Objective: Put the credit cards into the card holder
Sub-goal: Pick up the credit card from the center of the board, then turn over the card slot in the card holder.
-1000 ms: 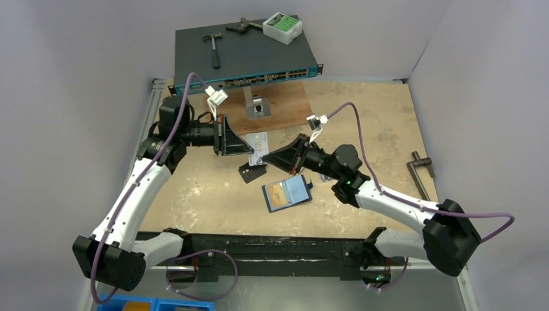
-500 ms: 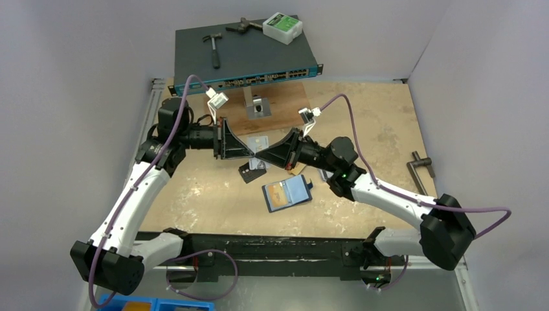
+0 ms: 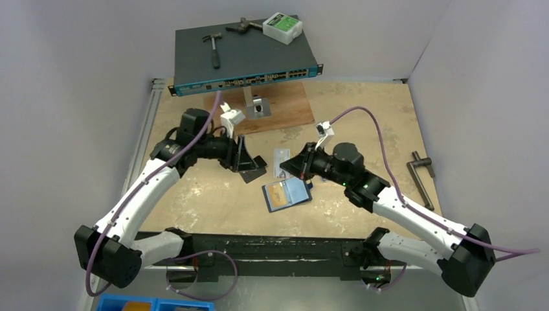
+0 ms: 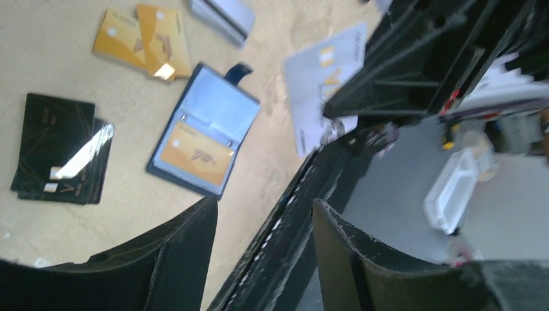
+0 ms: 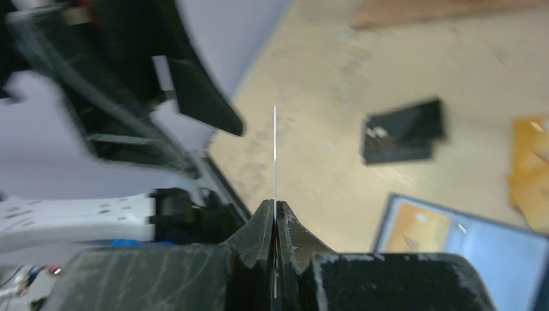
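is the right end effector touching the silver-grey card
Touching. The right wrist view shows the right end effector shut on the thin silver-grey card, seen edge-on between its fingers.

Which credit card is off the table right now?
The silver-grey printed card, pinched in the right claw. The black cards and orange-gold cards lie flat on the table.

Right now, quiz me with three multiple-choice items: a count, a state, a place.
1. Orange-gold cards inside the open navy-blue folding card holder? A none, B one, C three.
2. The left hand is: A open and empty, B shut on a card, C shut on the card holder.
3. The thin silver-grey printed card is: A in the right hand, B in the left hand, C in the card holder.
Answers: B, one shows in its pocket; A, its gap holds nothing; A, pinched edge-on there.
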Robot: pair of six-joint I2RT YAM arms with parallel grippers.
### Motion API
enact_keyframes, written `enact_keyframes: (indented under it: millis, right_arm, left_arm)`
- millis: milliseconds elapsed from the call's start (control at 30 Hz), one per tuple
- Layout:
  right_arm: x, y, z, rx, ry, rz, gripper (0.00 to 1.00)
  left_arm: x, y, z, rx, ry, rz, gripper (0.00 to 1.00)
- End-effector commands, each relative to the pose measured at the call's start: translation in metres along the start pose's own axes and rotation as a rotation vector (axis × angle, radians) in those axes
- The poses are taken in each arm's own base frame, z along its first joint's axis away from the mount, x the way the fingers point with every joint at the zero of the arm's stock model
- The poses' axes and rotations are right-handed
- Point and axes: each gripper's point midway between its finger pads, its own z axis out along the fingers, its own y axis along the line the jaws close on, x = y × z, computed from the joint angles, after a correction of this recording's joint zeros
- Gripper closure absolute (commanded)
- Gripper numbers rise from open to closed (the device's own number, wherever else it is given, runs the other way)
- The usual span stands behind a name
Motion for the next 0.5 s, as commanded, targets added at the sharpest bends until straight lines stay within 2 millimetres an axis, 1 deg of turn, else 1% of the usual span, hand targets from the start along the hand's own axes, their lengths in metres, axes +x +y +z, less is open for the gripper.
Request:
enact_keyframes:
  millis: [0, 33, 67, 133, 233, 267, 367, 467]
  right_arm:
    - [0.066, -0.108, -0.019, 0.457, 0.185, 0.041, 1.0]
    - [0.074, -0.121, -0.023, 0.518, 0.214, 0.04, 1.0]
    - [0.082, -0.131, -0.026, 0.557, 0.242, 0.043, 1.0]
    - [0.09, -0.147, -0.03, 0.628, 0.257, 0.045, 1.0]
    - [0.087, -0.162, -0.035, 0.717, 0.24, 0.035, 1.0]
    - [0.084, -0.167, -0.038, 0.755, 0.227, 0.021, 1.0]
    - [0.077, -0.176, -0.039, 0.809, 0.207, -0.007, 1.0]
    - [0.075, -0.185, -0.041, 0.85, 0.195, -0.021, 1.0]
  left_arm:
    - [0.041, 0.031, 0.027, -0.16, 0.18, 0.235, 0.45]
    - [0.047, 0.034, 0.034, -0.175, 0.225, 0.27, 0.46]
    - [0.05, 0.039, 0.04, -0.184, 0.258, 0.301, 0.47]
    - [0.055, 0.047, 0.053, -0.178, 0.306, 0.321, 0.48]
    - [0.06, 0.059, 0.071, -0.164, 0.356, 0.324, 0.5]
    - [0.063, 0.062, 0.076, -0.157, 0.374, 0.323, 0.51]
    - [0.076, 0.071, 0.092, -0.125, 0.419, 0.294, 0.52]
    - [0.084, 0.078, 0.105, -0.109, 0.421, 0.245, 0.53]
